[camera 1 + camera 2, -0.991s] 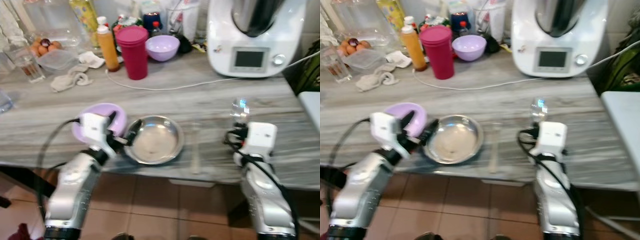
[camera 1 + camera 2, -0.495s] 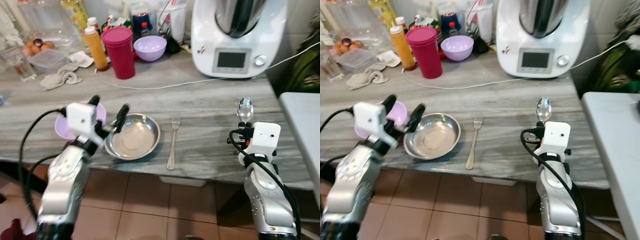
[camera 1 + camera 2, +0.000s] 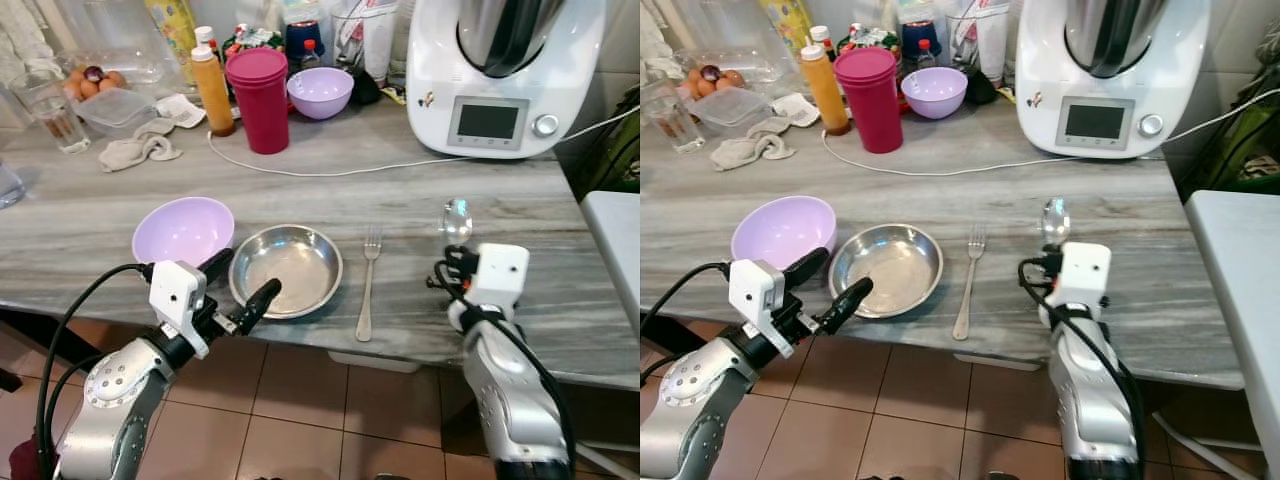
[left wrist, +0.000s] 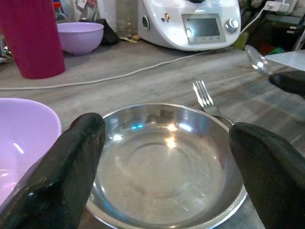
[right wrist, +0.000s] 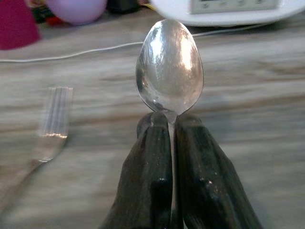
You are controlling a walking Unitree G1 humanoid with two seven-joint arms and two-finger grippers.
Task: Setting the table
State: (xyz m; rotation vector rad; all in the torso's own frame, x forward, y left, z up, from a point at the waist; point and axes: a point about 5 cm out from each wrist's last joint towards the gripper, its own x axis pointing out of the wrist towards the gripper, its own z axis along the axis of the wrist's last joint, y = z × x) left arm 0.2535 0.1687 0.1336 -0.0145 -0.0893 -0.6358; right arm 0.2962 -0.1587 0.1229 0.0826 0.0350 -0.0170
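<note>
On the left side of the grey table (image 3: 90, 225) sits a light purple bowl (image 3: 183, 230), and close to it on its right is a shiny steel bowl (image 3: 287, 270). The left gripper (image 3: 243, 289) hangs at the front edge of the table, just in front of these two bowls. Its two black fingers (image 4: 71, 157) are spread wide apart and hold nothing. In the left wrist view the steel bowl sits right between them. Just to the right of the steel bowl lies a fork (image 3: 366, 283). Its long way runs from the front of the table to the back, with the prongs pointing away from the robot. Further right is the right gripper (image 3: 453, 252), low over the table. Its fingers (image 5: 150, 176) are pressed together on the handle of a spoon (image 5: 169, 71). The spoon stands out past the fingertips with its round end pointing away from the robot, the same way the fork points. The spoon is beside the fork but apart from it, with bare table between them. I think the next job is to lay the spoon down on the table, flat and lined up with the fork. The right arm is the one to do it, because it has the spoon already and the bare spot is right under it.
</note>
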